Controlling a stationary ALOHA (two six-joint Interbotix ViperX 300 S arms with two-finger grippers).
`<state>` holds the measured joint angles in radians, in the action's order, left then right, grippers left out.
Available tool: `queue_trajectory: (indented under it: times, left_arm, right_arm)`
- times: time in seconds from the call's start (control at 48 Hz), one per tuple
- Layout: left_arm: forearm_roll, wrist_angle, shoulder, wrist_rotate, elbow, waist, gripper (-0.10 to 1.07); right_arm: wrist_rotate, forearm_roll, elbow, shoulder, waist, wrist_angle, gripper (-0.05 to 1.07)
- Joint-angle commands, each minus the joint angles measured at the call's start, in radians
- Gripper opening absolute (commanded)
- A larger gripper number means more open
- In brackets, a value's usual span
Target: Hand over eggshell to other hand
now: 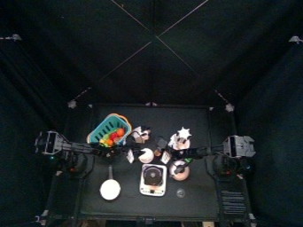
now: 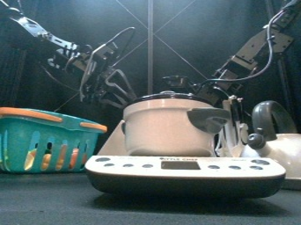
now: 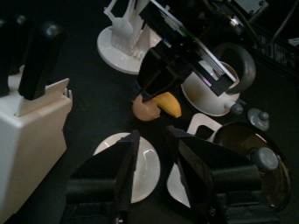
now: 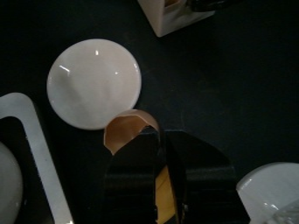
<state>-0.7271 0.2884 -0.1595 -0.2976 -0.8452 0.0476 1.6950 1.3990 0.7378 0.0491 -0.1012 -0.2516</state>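
Note:
My right gripper is shut on a tan eggshell and holds it above the table beside a white plate. In the left wrist view the right gripper comes in from beyond, with the eggshell hanging at its tips. My left gripper is open and empty, a short way from the eggshell and not touching it, above the white plate. In the top view both arms meet near the table's middle.
A white knife block stands beside my left gripper. A kettle and a white rack lie beyond. A white cooker fills the table's front, with a teal basket to its left and a white frying pan.

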Motion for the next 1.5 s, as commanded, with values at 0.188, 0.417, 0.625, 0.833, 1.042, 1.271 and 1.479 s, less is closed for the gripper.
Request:
queue_trajectory:
  times: [0.188,0.417,0.625,0.833,1.042,1.271,1.479]
  left_arm:
    - [0.002,0.005,-0.015,-0.002,0.025,-0.005,0.75]
    - [0.002,0.015,0.000,0.000,0.031,0.000,0.78]
    - [0.000,0.044,0.009,0.002,0.049,0.008,0.93]
    - [-0.057,0.051,0.055,0.006,0.091,0.017,1.04]
    - [-0.094,0.051,0.107,0.006,0.126,0.028,1.03]
    - [-0.101,0.058,0.127,0.006,0.153,0.049,1.03]
    - [-0.100,0.057,0.146,0.005,0.160,0.049,1.03]
  right_arm:
    - [0.000,0.044,-0.035,-0.092,0.002,-0.061,0.43]
    - [0.000,0.097,-0.078,-0.107,0.011,-0.100,0.43]
    - [0.000,0.126,-0.104,-0.103,0.023,-0.100,0.43]
    - [0.000,0.155,-0.120,-0.101,0.038,-0.106,0.43]
    - [0.000,0.175,-0.130,-0.101,0.055,-0.112,0.43]
    - [0.002,0.187,-0.130,-0.100,0.067,-0.127,0.43]
    - [0.000,0.189,-0.133,-0.100,0.071,-0.132,0.43]
